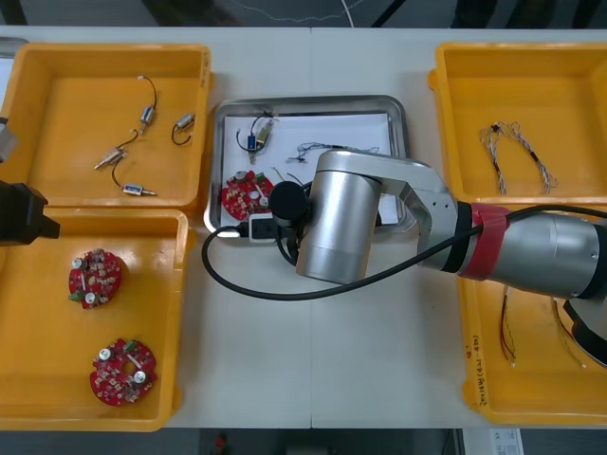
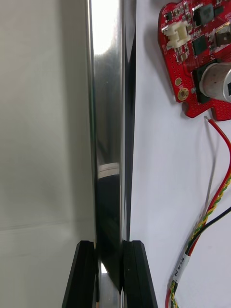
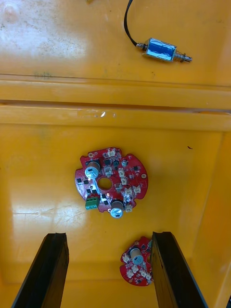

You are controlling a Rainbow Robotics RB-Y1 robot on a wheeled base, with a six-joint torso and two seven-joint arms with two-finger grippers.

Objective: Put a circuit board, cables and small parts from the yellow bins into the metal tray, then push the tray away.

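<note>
The metal tray (image 1: 313, 100) lies between the yellow bins, white inside. It holds a round red circuit board (image 1: 247, 192), a small metal part (image 1: 258, 133) and thin cables (image 1: 318, 150). My right arm reaches across to the middle of the tray's near edge. There my right gripper (image 2: 109, 274) is shut on the tray's shiny rim (image 2: 108, 120). The board (image 2: 199, 53) and a red and yellow cable (image 2: 211, 202) lie just inside that rim. My left gripper (image 3: 108, 269) hangs open over the near left bin (image 1: 28, 379), above two more boards (image 3: 110, 180).
The far left bin (image 1: 114, 52) holds several small metal parts (image 3: 161, 49). A twisted cable (image 1: 517, 147) lies in the far right bin (image 1: 569, 95). My right forearm covers part of the near right bin (image 1: 531, 379). A black hose (image 1: 247, 284) loops over the table.
</note>
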